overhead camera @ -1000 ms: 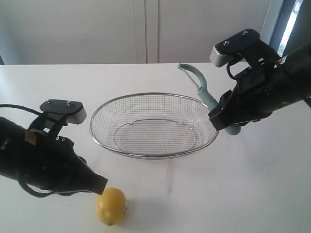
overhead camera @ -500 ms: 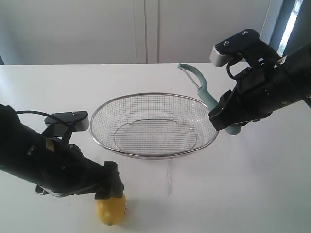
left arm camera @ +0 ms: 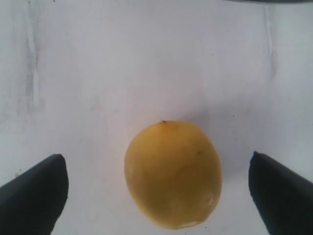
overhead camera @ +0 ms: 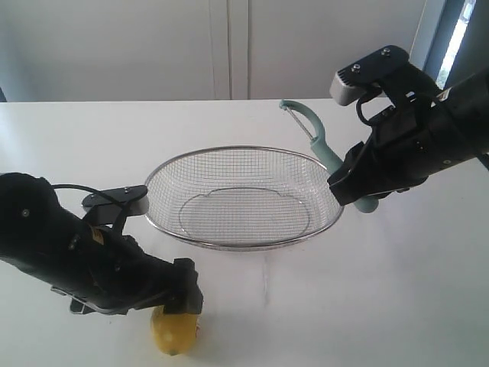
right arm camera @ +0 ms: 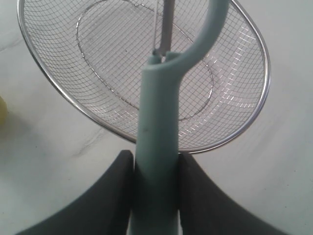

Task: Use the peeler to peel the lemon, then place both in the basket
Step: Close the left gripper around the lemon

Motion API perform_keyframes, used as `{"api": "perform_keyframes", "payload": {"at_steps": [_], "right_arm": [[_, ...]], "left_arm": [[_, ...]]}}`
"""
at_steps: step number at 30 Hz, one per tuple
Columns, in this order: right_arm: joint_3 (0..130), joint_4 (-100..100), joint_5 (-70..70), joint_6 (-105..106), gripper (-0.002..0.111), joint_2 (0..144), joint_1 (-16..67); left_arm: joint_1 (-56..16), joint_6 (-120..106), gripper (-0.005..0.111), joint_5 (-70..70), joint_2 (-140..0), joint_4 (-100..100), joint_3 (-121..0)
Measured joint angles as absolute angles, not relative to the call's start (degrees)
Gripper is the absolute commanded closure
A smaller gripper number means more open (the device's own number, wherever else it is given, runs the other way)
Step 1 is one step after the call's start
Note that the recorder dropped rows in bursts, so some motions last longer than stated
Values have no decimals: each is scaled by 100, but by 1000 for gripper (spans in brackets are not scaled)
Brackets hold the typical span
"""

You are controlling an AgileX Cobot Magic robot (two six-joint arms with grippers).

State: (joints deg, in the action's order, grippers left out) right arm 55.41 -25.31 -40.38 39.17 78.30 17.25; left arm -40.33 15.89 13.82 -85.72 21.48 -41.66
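The left end effector (left arm camera: 157, 192) stood open astride the lemon (left arm camera: 172, 175) on the surface (overhead camera: 382, 290), seemingly not touching it. The right end effector (right arm camera: 154, 166) clamped the peeler (right arm camera: 159, 122). Grasping was in hand; the next move called for closing squarely on the lemon.

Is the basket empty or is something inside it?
Empty. Only bare mesh shows inside the basket; the lemon lies outside on the table, the right tool holds the peeler.

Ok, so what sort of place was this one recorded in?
Probably a lab or test bench, not a working kitchen: a plain white table, pale panels behind, and only three props, a wire basket, a lemon and a peeler held in the right claw.
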Motion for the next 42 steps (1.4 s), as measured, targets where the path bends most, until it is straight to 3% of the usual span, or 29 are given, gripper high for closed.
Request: {"api": "perform_keyframes", "payload": {"at_steps": [13,37,42], "right_arm": [[5541,-2531,-4038,3917,108,7830,1725],[5541,-2531,-4038,3917,108,7830,1725],[5541,-2531,-4038,3917,108,7830,1725]], "left_arm": [[-4485,1220,6,960,-8797,2158,-4166],[-4497,1206,6,795,-9279,2181,-4166],[-4497,1191,16,773,-9282,2248,-4166]]}}
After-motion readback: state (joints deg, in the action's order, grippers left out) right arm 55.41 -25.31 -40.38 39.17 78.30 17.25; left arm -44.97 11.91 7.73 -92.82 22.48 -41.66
